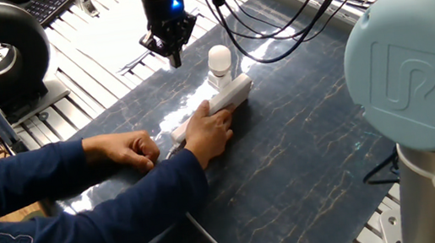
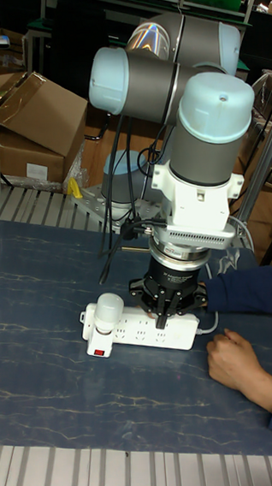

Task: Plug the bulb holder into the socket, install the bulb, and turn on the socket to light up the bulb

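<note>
you are looking at a gripper (image 1: 175, 56) hanging above the bench (image 1: 308, 160) with its fingers drawn together to a point, closed on nothing. in the fixed view the bulb (image 1: 218, 57) is sitting just beside the fingers and slightly lower, apart from them, screwed upright into the bulb holder (image 1: 218, 79). the holder is plugged into the end of the socket (image 1: 227, 96) away from the cable. the dome is looking white and unlit, so i am judging that only the switching step is remaining.

what could be going wrong: a person's hand (image 1: 210, 134) is resting on the socket's far part, just below the fingers' line of descent, and a second hand (image 1: 123, 149) is lying beyond it near the cable. if you are sending the fingers down for the switch, they could be pinching or striking that hand. a sideways slip could also be knocking the bulb over or levering the holder out of its slot, since the bulb is standing so close.

the tall fixed view (image 2: 165, 310) is giving you what the other is hiding: a red switch (image 2: 97, 352) on the bulb holder, just beyond the bulb from the fingers, and the row of free outlets. it is also showing the fingers overlapping the socket's middle; how high above it they are, you cannot tell there. the fixed view alone is showing the hand gripping the socket.
</note>
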`<move>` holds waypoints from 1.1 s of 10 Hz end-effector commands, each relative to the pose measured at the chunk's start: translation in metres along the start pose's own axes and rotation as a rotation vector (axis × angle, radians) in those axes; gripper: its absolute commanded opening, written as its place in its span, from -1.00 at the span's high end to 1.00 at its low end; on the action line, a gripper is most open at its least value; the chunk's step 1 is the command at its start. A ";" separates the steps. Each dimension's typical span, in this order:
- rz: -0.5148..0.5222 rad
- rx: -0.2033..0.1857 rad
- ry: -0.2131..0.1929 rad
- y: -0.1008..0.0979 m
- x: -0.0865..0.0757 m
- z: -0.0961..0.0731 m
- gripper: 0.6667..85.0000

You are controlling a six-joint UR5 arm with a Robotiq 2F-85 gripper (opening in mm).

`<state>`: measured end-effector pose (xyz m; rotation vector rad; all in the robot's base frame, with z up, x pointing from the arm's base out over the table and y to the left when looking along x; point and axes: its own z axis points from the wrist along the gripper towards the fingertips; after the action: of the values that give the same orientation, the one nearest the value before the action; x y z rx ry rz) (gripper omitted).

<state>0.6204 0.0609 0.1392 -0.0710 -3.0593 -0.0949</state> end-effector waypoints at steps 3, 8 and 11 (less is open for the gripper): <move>0.004 -0.009 0.002 0.002 -0.001 0.000 0.98; 0.002 -0.010 -0.009 0.005 -0.008 0.005 0.98; 0.005 -0.010 -0.009 0.010 -0.014 0.007 0.98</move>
<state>0.6300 0.0660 0.1320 -0.0747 -3.0655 -0.0910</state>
